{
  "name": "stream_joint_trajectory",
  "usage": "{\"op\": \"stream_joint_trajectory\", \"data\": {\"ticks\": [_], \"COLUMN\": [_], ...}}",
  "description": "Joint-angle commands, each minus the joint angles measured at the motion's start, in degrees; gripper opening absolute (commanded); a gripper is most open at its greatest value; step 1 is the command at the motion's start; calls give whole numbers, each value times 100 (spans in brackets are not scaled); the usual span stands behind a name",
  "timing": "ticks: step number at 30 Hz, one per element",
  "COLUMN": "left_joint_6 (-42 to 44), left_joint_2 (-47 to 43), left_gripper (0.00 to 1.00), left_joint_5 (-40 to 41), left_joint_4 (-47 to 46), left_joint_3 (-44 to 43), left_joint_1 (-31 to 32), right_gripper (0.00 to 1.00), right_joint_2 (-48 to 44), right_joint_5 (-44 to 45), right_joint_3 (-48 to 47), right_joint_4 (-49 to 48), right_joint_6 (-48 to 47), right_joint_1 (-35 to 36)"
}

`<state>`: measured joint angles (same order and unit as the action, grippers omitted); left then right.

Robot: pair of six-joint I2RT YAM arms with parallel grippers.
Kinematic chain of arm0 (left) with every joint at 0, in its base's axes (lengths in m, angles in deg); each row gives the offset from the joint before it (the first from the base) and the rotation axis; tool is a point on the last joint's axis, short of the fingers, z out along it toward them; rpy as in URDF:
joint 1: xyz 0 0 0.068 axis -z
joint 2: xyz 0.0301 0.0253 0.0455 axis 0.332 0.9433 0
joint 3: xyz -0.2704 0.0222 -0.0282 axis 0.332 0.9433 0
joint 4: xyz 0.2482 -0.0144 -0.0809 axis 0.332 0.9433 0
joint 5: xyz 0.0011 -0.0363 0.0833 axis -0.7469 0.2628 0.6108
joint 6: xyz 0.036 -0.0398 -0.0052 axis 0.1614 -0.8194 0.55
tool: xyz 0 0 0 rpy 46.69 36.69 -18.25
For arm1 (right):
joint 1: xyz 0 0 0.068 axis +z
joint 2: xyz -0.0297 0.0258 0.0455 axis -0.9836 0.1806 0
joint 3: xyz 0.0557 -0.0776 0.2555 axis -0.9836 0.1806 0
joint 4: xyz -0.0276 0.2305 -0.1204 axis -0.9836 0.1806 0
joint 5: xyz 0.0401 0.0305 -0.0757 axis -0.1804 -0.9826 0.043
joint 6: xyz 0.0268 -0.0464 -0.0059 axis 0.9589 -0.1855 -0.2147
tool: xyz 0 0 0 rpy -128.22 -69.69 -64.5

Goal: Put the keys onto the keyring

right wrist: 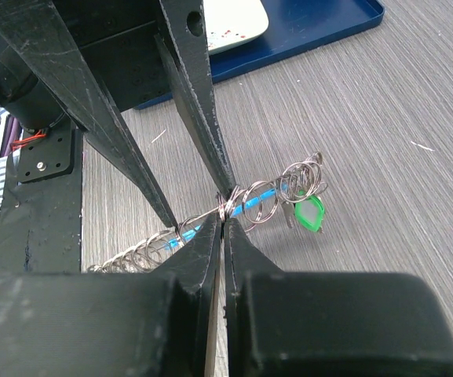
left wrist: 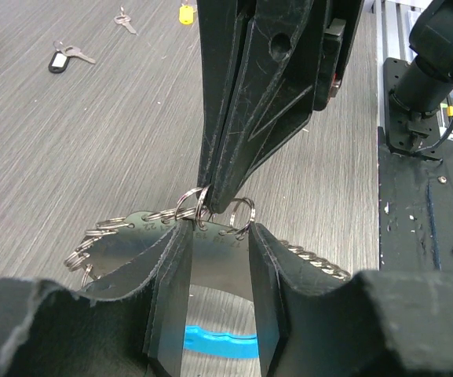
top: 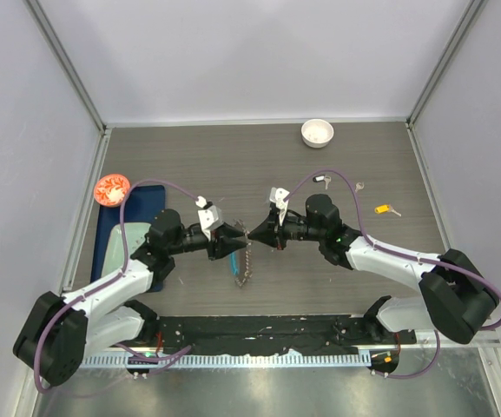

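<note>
The keyring (top: 247,261) sits between both arms. It is a numbered metal plate (left wrist: 218,255) hung with small split rings, plus a blue segment (left wrist: 214,344). My left gripper (left wrist: 218,228) has its jaws apart, tips against the plate and table showing through the gap. My right gripper (right wrist: 224,220) is shut on one small split ring (right wrist: 228,206) at the plate's edge. A green-tagged key (right wrist: 310,214) hangs on the keyring. Loose keys lie far right: a black-tagged one (top: 322,180), a plain one (top: 359,186) and a yellow-tagged one (top: 384,209).
A white bowl (top: 317,132) stands at the back. A blue tray (top: 148,204) holding a pale plate (right wrist: 234,20) lies at the left, with an orange-red dish (top: 111,188) at its far end. The black rail (top: 259,334) runs along the near edge.
</note>
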<state>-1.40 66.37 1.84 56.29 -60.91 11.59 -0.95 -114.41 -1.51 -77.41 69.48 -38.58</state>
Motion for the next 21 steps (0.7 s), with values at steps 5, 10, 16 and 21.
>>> {"op": "stream_joint_trajectory", "data": {"ticks": [5, 10, 16, 21], "left_joint_6": [-124, -159, -300, -326], "left_joint_2": [-5, 75, 57, 118], "left_gripper": [39, 40, 41, 45], "left_joint_5": [-119, -119, -145, -180], "left_joint_4": [-285, -223, -232, -118], "left_joint_3": [-292, -336, -450, -494], "left_joint_1": [-22, -22, -22, -22], "right_gripper": [1, 1, 1, 1], "right_joint_2": [-32, -23, 21, 12], "right_joint_5": [-247, -256, -291, -282], "right_joint_3": [-169, -186, -213, -222], "right_joint_4": [-444, -426, -374, -365], "right_joint_6": [2, 2, -42, -50], "right_joint_1": [64, 73, 100, 109]}}
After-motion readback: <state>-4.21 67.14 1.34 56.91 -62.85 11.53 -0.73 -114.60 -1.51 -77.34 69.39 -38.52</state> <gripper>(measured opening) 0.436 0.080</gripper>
